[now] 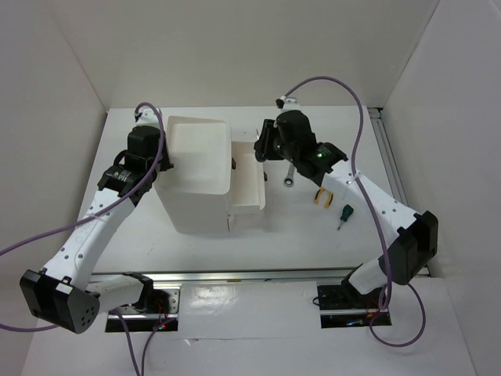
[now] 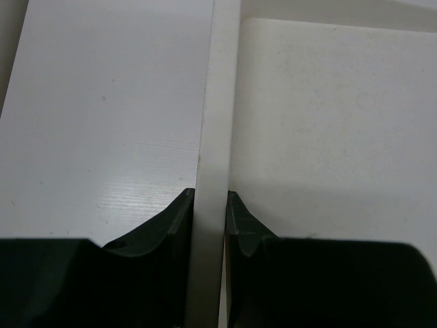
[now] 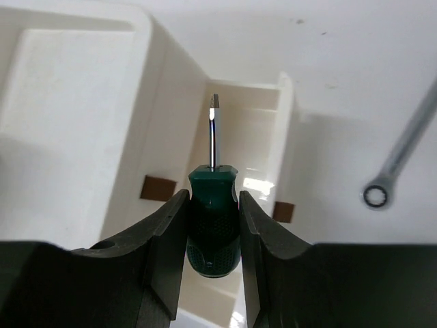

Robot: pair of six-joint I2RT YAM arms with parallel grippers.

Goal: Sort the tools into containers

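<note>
White all round: matte white desk (image 1: 297,235) with plain white walls on its left, far and right sides. An aluminium rail (image 1: 258,274) runs along the near edge and carries both arm bases. Light is even, with soft shadows under the arms.

- box (image 1: 196,196): tall white plastic, open top, left of desk centre. One shallow drawer (image 1: 247,205) is pulled out toward the right edge. Two reddish-brown handle tabs (image 3: 157,186) show in the right wrist view.
- left end effector (image 2: 210,197): closed on the box's thin left wall. One finger (image 2: 179,215) is outside it, the other inside.
- right end effector (image 3: 213,195): clamped on the handle of a green-handled screwdriver (image 3: 213,225), which is off the desk. Its shaft points away from the wrist camera, over the open drawer.
- wrench (image 1: 290,176): silver, flat on the desk just right of the drawer, ring end toward the near edge.
- yellow-handled pliers (image 1: 321,197): on the desk right of centre, near the wrench but apart from it.
- second green screwdriver (image 1: 343,213): on the desk beside the pliers, toward the right edge, not touching them.
</note>
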